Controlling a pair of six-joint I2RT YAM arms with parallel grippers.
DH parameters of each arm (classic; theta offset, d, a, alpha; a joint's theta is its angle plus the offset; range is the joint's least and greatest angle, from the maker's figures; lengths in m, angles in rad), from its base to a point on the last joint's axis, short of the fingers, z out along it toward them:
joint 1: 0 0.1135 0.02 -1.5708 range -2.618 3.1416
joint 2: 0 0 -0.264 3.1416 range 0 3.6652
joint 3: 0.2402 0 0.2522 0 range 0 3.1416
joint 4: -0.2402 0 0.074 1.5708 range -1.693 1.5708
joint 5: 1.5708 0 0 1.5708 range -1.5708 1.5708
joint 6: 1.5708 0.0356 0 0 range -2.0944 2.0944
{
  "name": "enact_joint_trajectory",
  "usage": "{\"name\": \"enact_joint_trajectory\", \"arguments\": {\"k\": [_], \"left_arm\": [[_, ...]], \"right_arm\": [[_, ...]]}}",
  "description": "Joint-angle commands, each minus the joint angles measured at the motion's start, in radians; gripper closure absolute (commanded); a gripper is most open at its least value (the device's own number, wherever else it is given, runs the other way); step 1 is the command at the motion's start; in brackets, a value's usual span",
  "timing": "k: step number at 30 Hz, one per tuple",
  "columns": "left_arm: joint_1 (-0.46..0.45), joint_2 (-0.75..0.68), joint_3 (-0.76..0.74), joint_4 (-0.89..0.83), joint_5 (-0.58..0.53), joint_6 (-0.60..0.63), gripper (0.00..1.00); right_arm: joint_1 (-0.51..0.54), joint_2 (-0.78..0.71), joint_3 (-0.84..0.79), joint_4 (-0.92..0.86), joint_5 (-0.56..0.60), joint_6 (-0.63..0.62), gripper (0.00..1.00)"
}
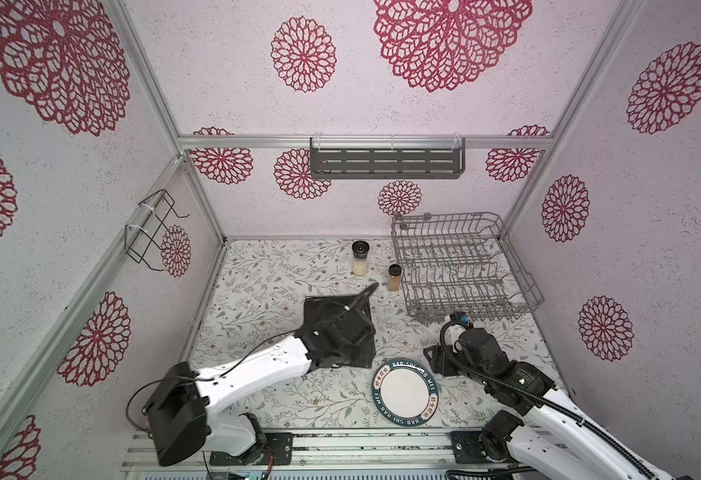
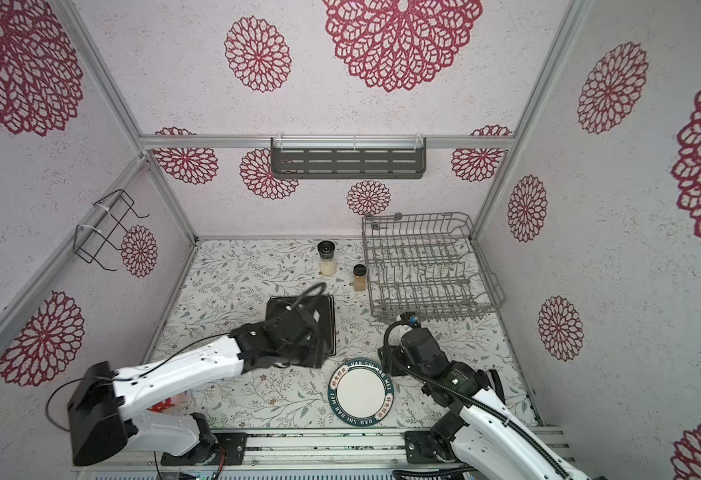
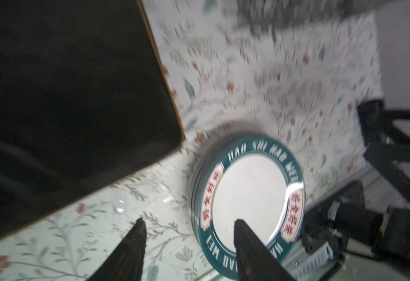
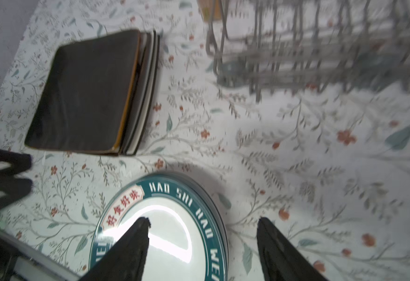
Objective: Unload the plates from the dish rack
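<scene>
hovering over the plates (image 1: 406, 392) stacked on the table (image 1: 257, 270) near the dish rack (image 1: 456, 266), held left gripper (image 3: 189, 221) and right gripper (image 4: 204, 219) spread, empty.

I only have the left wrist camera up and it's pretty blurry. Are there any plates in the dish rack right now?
Observer: No. In both top views the dish rack shows only bare tines.
Operator: Okay. Is that black square plate lying by itself?
Observer: No. In the right wrist view the black square plate tops a stack, and several plate edges show beneath it.
Operator: And what is the right gripper doing?
Observer: The right gripper is open and empty, at the edge of the green-rimmed round plate.
</scene>
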Motion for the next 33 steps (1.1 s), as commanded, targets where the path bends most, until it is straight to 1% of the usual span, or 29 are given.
{"name": "enact_joint_trajectory", "arguments": {"k": [1, 3, 4, 5, 6, 7, 8, 9, 10, 11, 12, 15, 17, 19, 21, 24, 25, 26, 28, 30, 31, 33], "left_arm": [[0.166, -0.202, -0.029, 0.016, -0.287, 0.131, 0.34], [0.258, -0.314, -0.089, 0.094, -0.382, 0.217, 0.28], [0.299, -0.365, -0.121, 0.134, -0.446, 0.281, 0.25], [0.329, -0.413, -0.164, 0.187, -0.536, 0.338, 0.2], [0.349, -0.452, -0.211, 0.255, -0.626, 0.391, 0.17], [0.369, -0.496, -0.28, 0.358, -0.717, 0.466, 0.11], [0.394, -0.536, -0.374, 0.523, -0.784, 0.576, 0.07], [0.418, -0.563, -0.459, 0.685, -0.823, 0.672, 0.05], [0.453, -0.584, -0.556, 0.846, -0.838, 0.753, 0.03], [0.49, -0.596, -0.624, 0.967, -0.833, 0.793, 0.02], [0.529, -0.598, -0.663, 1.008, -0.821, 0.791, 0.01], [0.663, -0.555, -0.732, 1.053, -0.706, 0.726, 0.01], [0.735, -0.472, -0.778, 1.194, -0.631, 0.702, 0.01], [0.8, -0.351, -0.796, 1.318, -0.537, 0.686, 0.01], [0.824, -0.219, -0.782, 1.407, -0.494, 0.726, 0.0], [0.835, -0.019, -0.783, 1.641, -0.436, 0.794, 0.02], [0.844, 0.035, -0.772, 1.674, -0.428, 0.776, 0.02], [0.846, 0.076, -0.763, 1.684, -0.405, 0.769, 0.02], [0.848, 0.169, -0.751, 1.776, -0.372, 0.766, 0.02], [0.848, 0.238, -0.734, 1.803, -0.367, 0.774, 0.03], [0.851, 0.27, -0.736, 1.843, -0.356, 0.779, 0.03], [0.868, 0.298, -0.752, 1.877, -0.342, 0.749, 0.03]], "right_arm": [[-0.003, 0.068, 0.082, 0.139, 0.243, -0.233, 0.19], [-0.018, 0.102, 0.083, 0.232, 0.31, -0.309, 0.16], [-0.038, 0.113, 0.072, 0.287, 0.33, -0.344, 0.14], [-0.066, 0.124, 0.057, 0.339, 0.336, -0.365, 0.1], [-0.101, 0.133, 0.041, 0.384, 0.329, -0.378, 0.03], [-0.14, 0.137, 0.017, 0.436, 0.31, -0.389, 0.01], [-0.188, 0.143, -0.019, 0.505, 0.281, -0.399, 0.01], [-0.229, 0.148, -0.048, 0.559, 0.262, -0.4, 0.01], [-0.277, 0.153, -0.082, 0.618, 0.239, -0.399, 0.01], [-0.321, 0.158, -0.115, 0.668, 0.219, -0.399, 0.01], [-0.353, 0.161, -0.142, 0.72, 0.208, -0.399, 0.01], [-0.429, 0.17, -0.254, 0.91, 0.19, -0.433, 0.01], [-0.457, 0.182, -0.331, 1.048, 0.197, -0.453, 0.01], [-0.493, 0.208, -0.407, 1.193, 0.183, -0.45, 0.01], [-0.526, 0.252, -0.463, 1.322, 0.185, -0.435, 0.01], [-0.557, 0.338, -0.515, 1.481, 0.174, -0.421, 0.01], [-0.564, 0.373, -0.522, 1.521, 0.168, -0.421, 0.01], [-0.569, 0.406, -0.521, 1.55, 0.162, -0.421, 0.01], [-0.576, 0.475, -0.513, 1.609, 0.136, -0.44, 0.01], [-0.581, 0.514, -0.503, 1.646, 0.123, -0.464, 0.01], [-0.585, 0.54, -0.5, 1.683, 0.123, -0.478, 0.01], [-0.59, 0.58, -0.485, 1.714, 0.117, -0.504, 0.01]]}}
